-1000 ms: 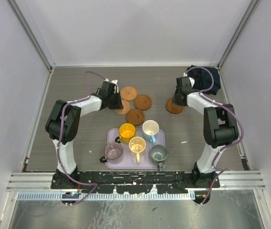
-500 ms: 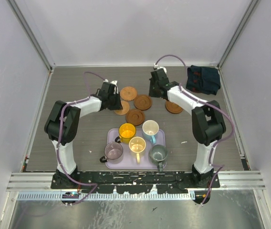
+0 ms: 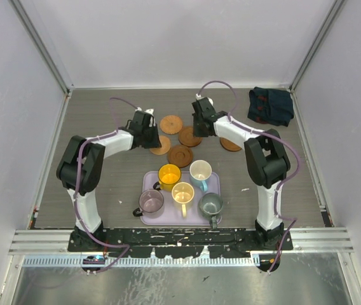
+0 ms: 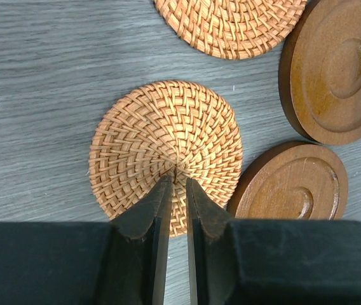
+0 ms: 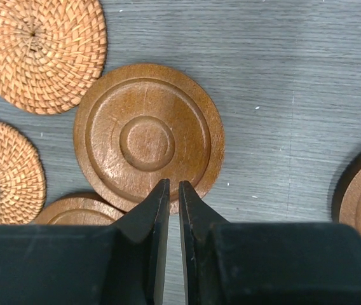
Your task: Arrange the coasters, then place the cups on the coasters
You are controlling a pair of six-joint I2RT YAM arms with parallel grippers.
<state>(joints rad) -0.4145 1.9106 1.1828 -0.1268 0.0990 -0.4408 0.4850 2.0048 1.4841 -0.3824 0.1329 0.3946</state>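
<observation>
- Left fingers (image 4: pixel 167 187) were pressed nearly together, empty, tips over centre of woven coaster (image 4: pixel 166 136).
- Right fingers (image 5: pixel 163 190) were pressed together, empty; ringed wooden coaster (image 5: pixel 149 136) lay just ahead of tips.

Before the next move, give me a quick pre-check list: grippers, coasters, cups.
1. Left gripper shut, tips over woven coaster centre: ok.
2. Right gripper shut, tips on wooden coaster near its rim: ok.
3. Tips pressing on those coasters: cannot tell.
4. Coasters spread out: not ok, four bunched, fifth coaster apart.
5. Cups out of the way on lavender tray: ok.
</observation>
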